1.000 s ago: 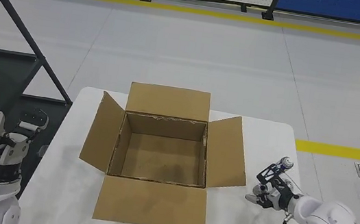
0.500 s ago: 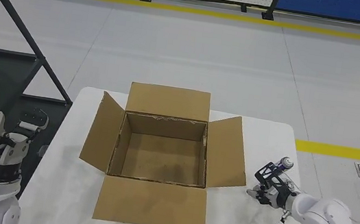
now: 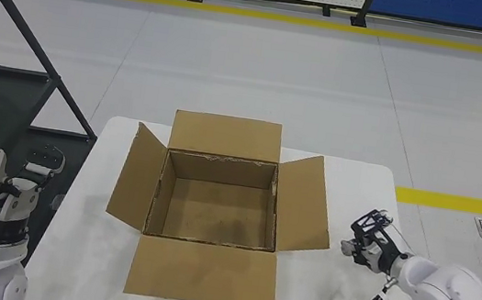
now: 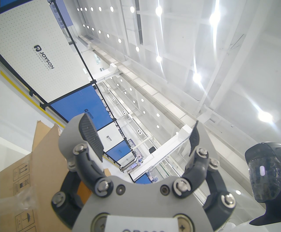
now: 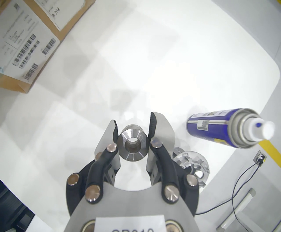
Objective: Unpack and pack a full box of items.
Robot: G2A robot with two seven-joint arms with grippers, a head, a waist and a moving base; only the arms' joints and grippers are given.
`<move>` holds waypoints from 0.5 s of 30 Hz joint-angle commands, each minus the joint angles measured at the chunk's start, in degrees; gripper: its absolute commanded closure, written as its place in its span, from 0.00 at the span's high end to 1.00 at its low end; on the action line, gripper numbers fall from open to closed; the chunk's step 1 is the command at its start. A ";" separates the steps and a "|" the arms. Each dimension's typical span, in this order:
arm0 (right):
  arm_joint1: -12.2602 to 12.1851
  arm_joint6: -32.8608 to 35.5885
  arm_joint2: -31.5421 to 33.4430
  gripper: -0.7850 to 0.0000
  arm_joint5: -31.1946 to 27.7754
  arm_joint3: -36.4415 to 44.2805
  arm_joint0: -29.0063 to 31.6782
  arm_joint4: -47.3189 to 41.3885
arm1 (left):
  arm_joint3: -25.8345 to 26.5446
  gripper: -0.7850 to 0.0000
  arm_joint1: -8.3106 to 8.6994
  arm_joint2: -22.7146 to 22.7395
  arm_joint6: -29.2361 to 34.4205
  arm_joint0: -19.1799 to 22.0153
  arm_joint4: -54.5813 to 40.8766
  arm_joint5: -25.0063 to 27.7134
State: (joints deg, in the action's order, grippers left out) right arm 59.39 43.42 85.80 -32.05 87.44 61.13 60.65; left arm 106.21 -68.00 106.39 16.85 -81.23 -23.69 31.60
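One sleeve (image 5: 131,144) pinched in the right jaws by the tabletop's (image 3: 324,287) right edge.
Box (image 3: 214,211) mid-tabletop is empty, so likely unpacking's end; left jaws spread, empty.

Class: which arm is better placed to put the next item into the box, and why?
Right: the right tool is shut on a metal cylinder near the open box; the left tool points upward, open, empty.

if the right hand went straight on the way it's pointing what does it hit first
Most likely the bare white table, reached first by the metal sleeve the right hand grips. Cardboard box and spray can sit off to the sides.
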 commanded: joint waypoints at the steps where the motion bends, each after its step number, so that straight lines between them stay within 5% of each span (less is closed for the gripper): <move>1: -0.14 0.53 1.46 0.00 2.56 2.29 0.94 -1.10 | 0.00 1.00 0.00 0.00 0.00 0.00 0.00 0.00; 15: -0.05 -0.04 8.78 0.00 20.86 31.40 8.00 -13.12 | 0.00 1.00 0.00 0.00 0.00 0.00 0.00 0.00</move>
State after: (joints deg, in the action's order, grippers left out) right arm 59.30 43.91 94.56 -11.29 116.59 68.83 48.86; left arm 106.21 -68.00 106.39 16.85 -81.23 -23.69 31.60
